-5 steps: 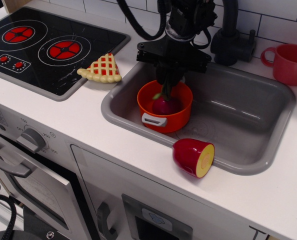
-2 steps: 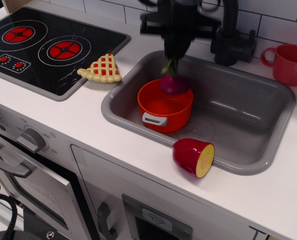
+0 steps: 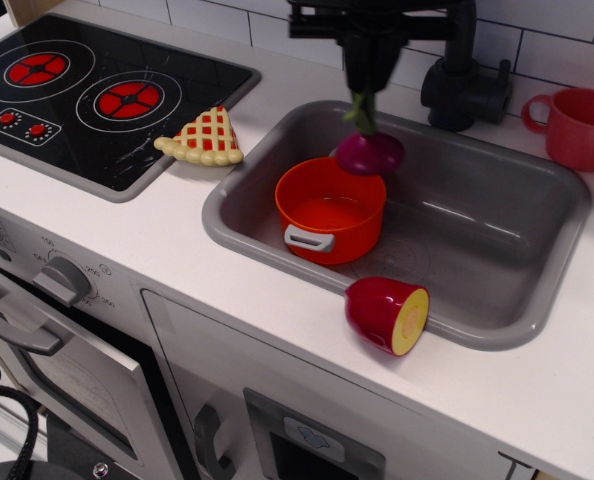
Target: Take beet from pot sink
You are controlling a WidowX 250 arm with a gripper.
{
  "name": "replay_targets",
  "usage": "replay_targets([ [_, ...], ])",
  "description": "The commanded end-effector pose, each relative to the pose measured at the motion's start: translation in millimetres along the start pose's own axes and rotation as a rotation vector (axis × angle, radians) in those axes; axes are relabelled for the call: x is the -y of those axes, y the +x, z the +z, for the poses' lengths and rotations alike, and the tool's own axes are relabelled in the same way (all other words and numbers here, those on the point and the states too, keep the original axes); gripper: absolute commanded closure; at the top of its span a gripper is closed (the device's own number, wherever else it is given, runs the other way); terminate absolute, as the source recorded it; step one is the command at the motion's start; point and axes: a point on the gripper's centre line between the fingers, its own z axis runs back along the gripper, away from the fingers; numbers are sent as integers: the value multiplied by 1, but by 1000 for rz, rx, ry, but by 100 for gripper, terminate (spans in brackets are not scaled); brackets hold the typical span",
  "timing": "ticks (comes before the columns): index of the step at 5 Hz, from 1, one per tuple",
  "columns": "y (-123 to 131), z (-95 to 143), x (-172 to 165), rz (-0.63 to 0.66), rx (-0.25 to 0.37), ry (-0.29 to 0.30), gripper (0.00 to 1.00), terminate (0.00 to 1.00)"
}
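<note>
White counter, grey sink (image 3: pixel 497 250): claw (image 3: pixel 365 85), top cut off, pinches beet (image 3: pixel 369 153) stalks above orange pot (image 3: pixel 329 212).

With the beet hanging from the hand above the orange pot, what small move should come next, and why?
Probably a short sideways carry to the right, then lower. The hand grips the beet by its green stalks, and the bulb hangs just above the back rim of the pot, which looks empty. The bare floor of the sink to the right offers room to set it down.

The beet (image 3: pixel 369 153) and orange pot (image 3: pixel 330 210) looked like glossy smooth plastic; the grey sink (image 3: pixel 497 240) had a duller plastic sheen
</note>
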Motion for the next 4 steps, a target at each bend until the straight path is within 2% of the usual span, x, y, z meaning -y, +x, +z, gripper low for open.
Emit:
replay_targets([
  [1, -9, -6, 30, 13, 43, -83, 100, 0],
  [2, -16, -20, 42, 11, 46, -96, 100, 0],
  [3, -30, -29, 55, -5, 41, -138, 100, 0],
  [4, -44, -36, 65, -49, 7, -137, 100, 0],
])
